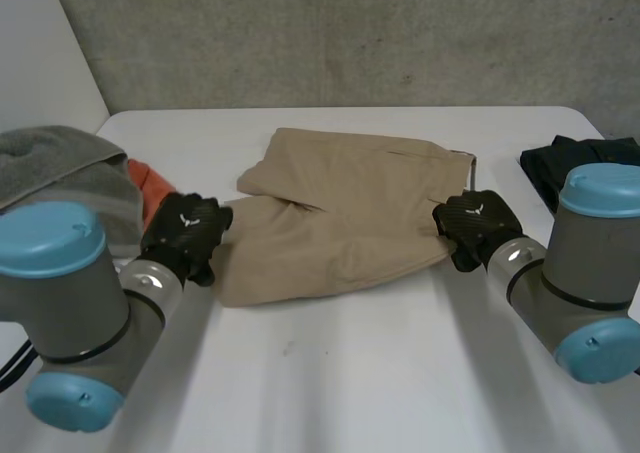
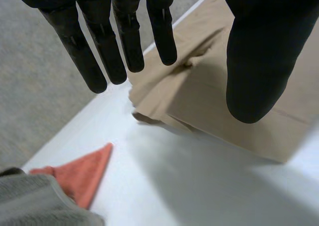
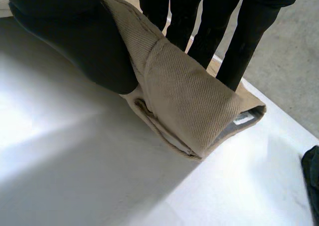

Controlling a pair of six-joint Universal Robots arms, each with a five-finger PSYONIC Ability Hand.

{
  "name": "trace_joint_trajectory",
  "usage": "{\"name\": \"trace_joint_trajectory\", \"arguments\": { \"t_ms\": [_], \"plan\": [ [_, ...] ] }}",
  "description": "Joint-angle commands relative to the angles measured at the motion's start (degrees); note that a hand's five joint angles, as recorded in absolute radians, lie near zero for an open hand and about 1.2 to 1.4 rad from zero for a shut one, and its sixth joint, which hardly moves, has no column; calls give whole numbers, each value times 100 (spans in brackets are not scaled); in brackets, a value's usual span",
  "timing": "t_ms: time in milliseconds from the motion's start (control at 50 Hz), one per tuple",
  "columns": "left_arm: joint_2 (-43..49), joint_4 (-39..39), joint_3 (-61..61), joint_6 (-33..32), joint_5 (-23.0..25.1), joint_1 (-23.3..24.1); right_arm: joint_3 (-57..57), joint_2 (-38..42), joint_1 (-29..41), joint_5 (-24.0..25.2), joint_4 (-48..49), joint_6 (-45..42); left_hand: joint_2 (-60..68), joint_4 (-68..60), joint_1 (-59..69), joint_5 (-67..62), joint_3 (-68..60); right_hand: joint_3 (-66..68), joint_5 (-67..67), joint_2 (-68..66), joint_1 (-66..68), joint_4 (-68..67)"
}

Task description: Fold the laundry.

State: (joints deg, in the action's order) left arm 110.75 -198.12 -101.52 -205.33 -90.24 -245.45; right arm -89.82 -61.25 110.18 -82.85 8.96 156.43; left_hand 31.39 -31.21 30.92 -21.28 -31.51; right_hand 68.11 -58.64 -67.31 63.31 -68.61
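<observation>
tan trousers (image 1: 340,213) mid-way across the white table (image 1: 350,393), doubled over, waistband (image 3: 194,106) toward the robot's right, leg ends (image 2: 219,111) toward its left.

right hand (image 1: 475,228): clamped on the waistband corner, cloth pinched between thumb (image 3: 75,46) and fingers (image 3: 239,41), corner raised off the table and curled over.

left hand (image 1: 185,235): released, fingers (image 2: 124,41) straight and spread from the thumb (image 2: 259,61). hovers just over the leg ends, holds nothing.

likely trouble, by judgement only:

- one end gripped, the other free. risk in lifting or pulling from the right alone: dragging the whole garment across the table instead of folding it, and skewing the layers already stacked.
- seemingly more than one layer in the right pinch. danger of dropping the lower one mid-lift, opening the fold and leaving a lopsided bundle.
- leg ends rumpled and uneven under the left hand. chance of catching only the top layer there, or a crease rather than the true edge, hence a crooked fold line.
- orange cloth (image 1: 150,181) and grey towel (image 1: 60,163) close beside the left hand, near enough to be snagged or shoved by a wide sweep.
- dark garment (image 1: 585,163) by the right arm, apart from the trousers. at risk only from a fold carried far to that side.
</observation>
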Motion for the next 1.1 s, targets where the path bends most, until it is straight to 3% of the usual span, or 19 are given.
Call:
{"name": "trace_joint_trajectory", "arguments": {
  "t_ms": [20, 100, 300, 520, 620, 800, 1100],
  "plan": [
    [210, 176, -105, 476, 261, 24, -158, 17, -14, 59, 27, 28, 991, -1010, 1038, -1002, -980, 1189, -1136, -1269, 1669, -1139],
    [175, 387, -78, 652, 244, 6, -185, 26, -32, 50, 45, 37, 1548, -1567, 1595, -1560, -1537, 1189, -1136, -1269, 1669, -1139],
    [-483, 353, -491, 855, 77, -284, -264, 52, -111, 41, 71, 11, 1414, -1433, 1461, -1425, -1403, 1189, -1136, -1269, 1669, -1139],
    [-1038, 519, -1230, 899, 964, -205, -264, 34, -59, 15, 71, 28, 2053, -2072, 2100, -2064, -2041, 1189, -1136, -1269, 1669, -1139],
    [-643, 792, -1098, 837, 1219, -187, -264, -9, -50, -3, 54, 28, 2289, -2308, 2336, -2300, -2278, 1189, -1136, -1269, 1669, -1139],
    [192, 775, -177, 680, 983, -214, -378, -97, 38, 6, 71, 19, 592, -610, 639, -603, -580, 1189, -1136, -1269, 1669, -1139],
    [1334, 686, 1300, 30, 429, 155, -396, -89, 29, 15, 71, 11, 1294, -1313, 1341, -1305, -1283, 1189, -1136, -1269, 1669, -1139]
  ]
}}
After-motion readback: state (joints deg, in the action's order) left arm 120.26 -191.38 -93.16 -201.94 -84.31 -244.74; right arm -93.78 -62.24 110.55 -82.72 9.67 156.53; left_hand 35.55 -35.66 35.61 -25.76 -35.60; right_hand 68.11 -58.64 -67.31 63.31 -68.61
